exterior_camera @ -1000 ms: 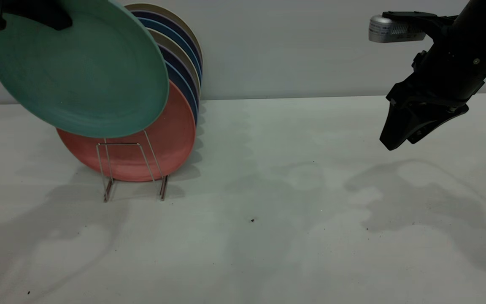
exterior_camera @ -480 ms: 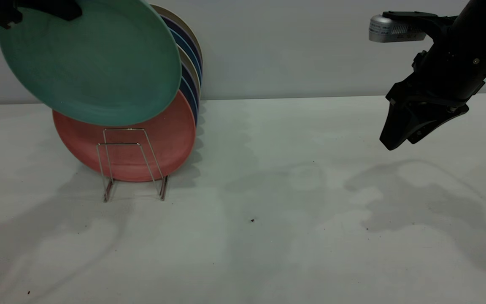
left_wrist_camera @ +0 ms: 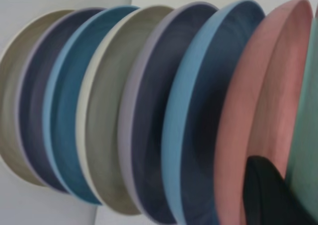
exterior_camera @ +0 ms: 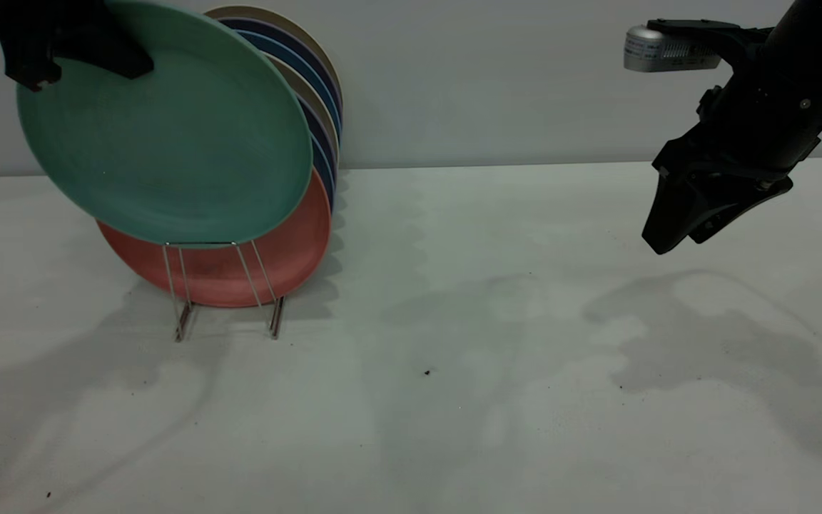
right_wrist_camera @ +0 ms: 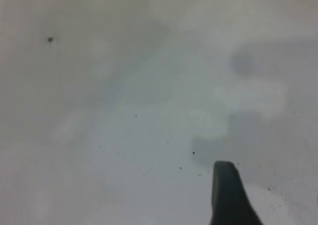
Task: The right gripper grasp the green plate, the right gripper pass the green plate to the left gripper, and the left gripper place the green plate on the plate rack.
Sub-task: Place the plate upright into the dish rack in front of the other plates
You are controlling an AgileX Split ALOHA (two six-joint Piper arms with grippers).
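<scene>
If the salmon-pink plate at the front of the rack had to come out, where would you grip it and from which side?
Probably by its upper right rim, coming from above. The salmon-pink plate stands on edge in the plate rack, whose wire loops cross its lower face. The green plate, held by the left gripper, covers its upper left, so it must clear first. The right gripper hangs far right.

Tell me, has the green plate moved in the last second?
Yes. The green plate, held by the left gripper, has shifted rightward and ended lower, its bottom edge now just behind the top of the rack's front loop.
</scene>
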